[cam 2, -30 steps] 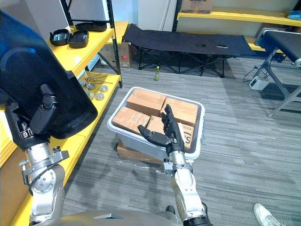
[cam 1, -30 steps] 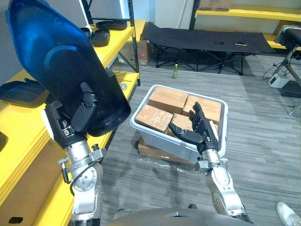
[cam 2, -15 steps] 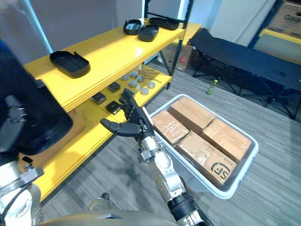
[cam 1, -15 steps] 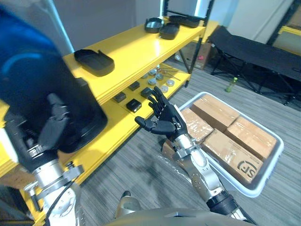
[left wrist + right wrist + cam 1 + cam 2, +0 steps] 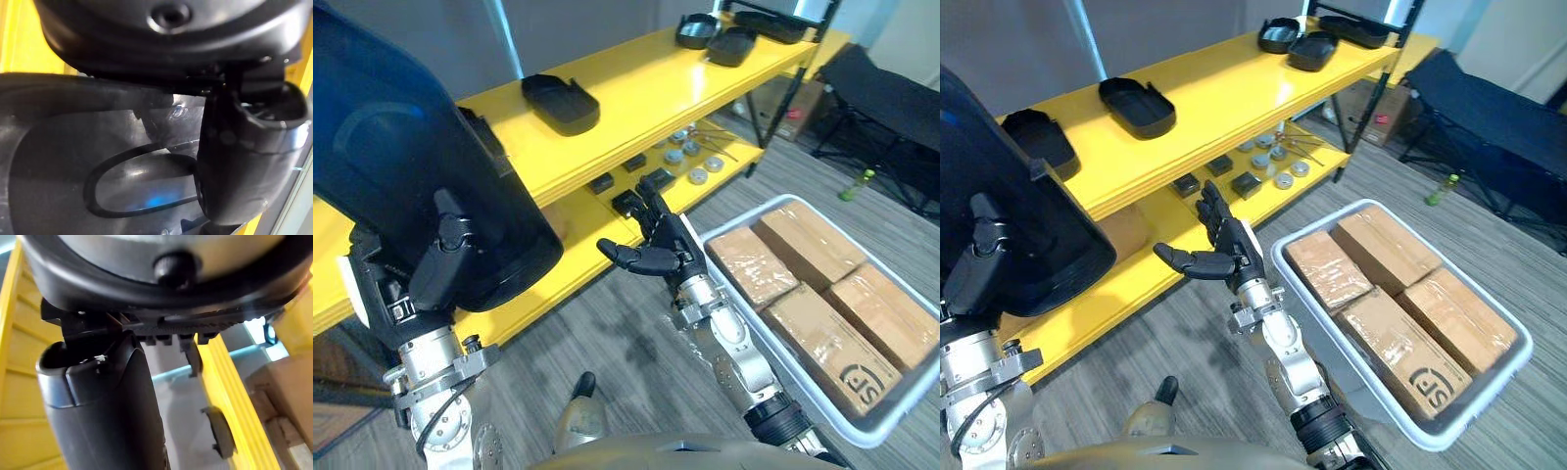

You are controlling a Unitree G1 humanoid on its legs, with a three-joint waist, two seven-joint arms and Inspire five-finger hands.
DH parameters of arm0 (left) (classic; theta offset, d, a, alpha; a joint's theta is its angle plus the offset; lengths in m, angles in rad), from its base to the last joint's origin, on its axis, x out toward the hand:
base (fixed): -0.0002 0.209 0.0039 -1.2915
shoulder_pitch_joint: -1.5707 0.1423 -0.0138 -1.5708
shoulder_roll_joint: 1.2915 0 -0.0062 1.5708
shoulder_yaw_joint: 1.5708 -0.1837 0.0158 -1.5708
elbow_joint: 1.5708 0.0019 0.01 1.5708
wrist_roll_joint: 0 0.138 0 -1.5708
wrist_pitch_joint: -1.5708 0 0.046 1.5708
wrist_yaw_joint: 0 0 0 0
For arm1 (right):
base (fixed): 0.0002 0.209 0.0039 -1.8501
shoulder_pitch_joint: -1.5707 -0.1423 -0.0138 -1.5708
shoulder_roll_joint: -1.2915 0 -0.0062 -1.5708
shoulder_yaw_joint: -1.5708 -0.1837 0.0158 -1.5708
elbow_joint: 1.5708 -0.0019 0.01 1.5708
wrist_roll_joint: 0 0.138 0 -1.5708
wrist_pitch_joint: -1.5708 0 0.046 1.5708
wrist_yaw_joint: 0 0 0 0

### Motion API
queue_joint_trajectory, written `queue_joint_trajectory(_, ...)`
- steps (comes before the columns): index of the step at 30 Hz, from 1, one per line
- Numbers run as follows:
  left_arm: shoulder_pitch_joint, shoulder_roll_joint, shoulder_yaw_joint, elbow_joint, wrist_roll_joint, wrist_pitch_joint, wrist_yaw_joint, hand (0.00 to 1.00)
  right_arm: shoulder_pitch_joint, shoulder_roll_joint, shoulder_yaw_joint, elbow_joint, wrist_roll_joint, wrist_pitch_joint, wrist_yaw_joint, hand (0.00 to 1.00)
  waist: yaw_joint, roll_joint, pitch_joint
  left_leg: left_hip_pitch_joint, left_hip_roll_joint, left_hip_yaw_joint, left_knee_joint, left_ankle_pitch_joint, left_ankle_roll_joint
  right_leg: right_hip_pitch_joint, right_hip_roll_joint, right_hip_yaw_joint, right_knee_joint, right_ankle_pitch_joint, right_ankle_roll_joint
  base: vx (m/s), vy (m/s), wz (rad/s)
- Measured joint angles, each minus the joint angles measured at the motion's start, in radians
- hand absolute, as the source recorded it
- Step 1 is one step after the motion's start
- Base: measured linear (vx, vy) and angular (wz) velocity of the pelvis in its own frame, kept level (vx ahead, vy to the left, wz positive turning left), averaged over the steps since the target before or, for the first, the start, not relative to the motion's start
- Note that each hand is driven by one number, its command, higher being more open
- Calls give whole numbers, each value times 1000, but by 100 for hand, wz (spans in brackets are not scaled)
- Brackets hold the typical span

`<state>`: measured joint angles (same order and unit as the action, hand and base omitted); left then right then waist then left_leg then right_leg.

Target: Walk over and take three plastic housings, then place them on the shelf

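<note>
A large black plastic housing (image 5: 406, 166) is held up at the left, and my left hand (image 5: 445, 264) is shut on its lower edge. The left wrist view has its thumb (image 5: 244, 156) pressed against the housing's glossy inside (image 5: 98, 166). My right hand (image 5: 658, 247) hangs open and empty in mid-view, in front of the yellow shelf (image 5: 636, 93). Two more black housings (image 5: 1136, 104) (image 5: 1033, 139) lie on the shelf's top board, both nearer me. Three others (image 5: 1312, 47) sit at its far end.
Small black blocks and round metal parts (image 5: 651, 176) lie on the lower shelf board. A grey bin (image 5: 1400, 421) of wrapped cardboard boxes (image 5: 1396, 338) stands on the floor at the right. A black folding cot (image 5: 1498, 117) is behind it.
The camera has shifted and shows more of the near end of the shelf. The left hand still holds the housing; the right hand stays open.
</note>
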<state>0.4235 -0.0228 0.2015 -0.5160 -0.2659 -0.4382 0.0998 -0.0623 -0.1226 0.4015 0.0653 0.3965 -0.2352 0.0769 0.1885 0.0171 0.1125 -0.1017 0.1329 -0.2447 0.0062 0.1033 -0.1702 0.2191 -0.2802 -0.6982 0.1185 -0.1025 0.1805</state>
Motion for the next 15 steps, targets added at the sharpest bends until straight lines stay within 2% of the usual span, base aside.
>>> queue_joint_trajectory(3, -20, 36, -61, 1, -55, -5, -99, 0, 44, -1, -1, -42, -22, -1, -13, 100, -9, -4, -2, -4, -27, -48, -40, 42, 3, -47, -2, 132, 108, -111, -34, -29, -76, 77)
queue_joint_trajectory(6, -44, 58, -112, 1, -69, -37, -175, 0, 44, -1, 4, -41, -37, -1, -3, 100, -15, -2, -1, -10, -27, -16, -65, 84, 6, -45, 6, 142, 107, -103, -12, -23, -54, 41)
queue_joint_trajectory(9, -58, 82, -143, 2, -81, -41, -191, 0, 48, -5, 3, -40, -37, -1, 45, 100, -32, 0, 0, -7, -10, 15, -60, 88, 6, -44, 29, 192, 77, -93, 2, -79, -23, -14)
queue_joint_trajectory(12, -64, 82, -156, 14, -85, -41, -196, 0, 58, -34, 1, -40, -35, -1, 75, 100, -54, 1, 2, 4, 2, 41, -60, 88, 7, -46, 36, 215, 70, -95, -5, -90, 11, -18)
queue_joint_trajectory(15, -63, 82, -155, 26, -85, -41, -184, 0, 66, -40, -8, -41, -30, -1, 111, 100, -55, 2, 5, -10, 2, 63, -30, 66, 21, -63, 34, 241, 77, -94, -7, -66, 30, -17)
